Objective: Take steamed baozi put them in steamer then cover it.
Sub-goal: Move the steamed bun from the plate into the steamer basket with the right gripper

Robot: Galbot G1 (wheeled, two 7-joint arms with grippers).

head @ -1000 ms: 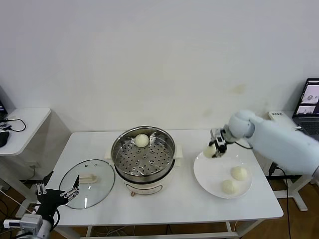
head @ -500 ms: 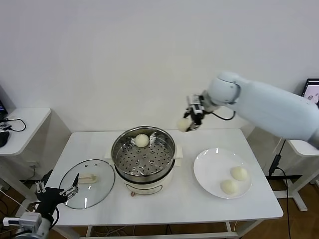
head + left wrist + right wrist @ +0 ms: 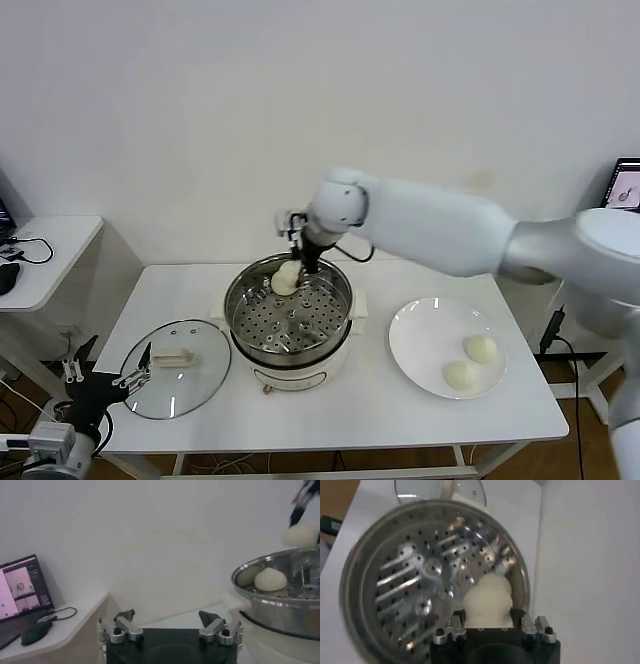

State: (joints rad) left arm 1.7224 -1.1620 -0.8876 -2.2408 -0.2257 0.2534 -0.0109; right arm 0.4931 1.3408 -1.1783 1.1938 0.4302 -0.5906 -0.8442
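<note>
My right gripper (image 3: 298, 260) hangs over the back of the steamer (image 3: 241, 318), shut on a cream-white baozi (image 3: 487, 600). In the left wrist view this held baozi (image 3: 302, 534) floats above the pot's rim, while another baozi (image 3: 270, 579) rests on the perforated tray (image 3: 410, 580). Two more baozi (image 3: 481, 348) (image 3: 460, 375) lie on the white plate (image 3: 412, 345). The glass cover (image 3: 190, 385) lies flat on the table left of the steamer. My left gripper (image 3: 105, 382) waits open off the table's front left corner, holding nothing.
A side table (image 3: 50, 250) with cables stands at the left. A laptop (image 3: 627, 190) sits at the far right edge. The white wall runs close behind the steamer. Bare tabletop (image 3: 340, 405) lies in front of the steamer.
My right arm has swung left from above the plate, across the table, to over the steamer's back, carrying the baozi. The left gripper has barely moved.
</note>
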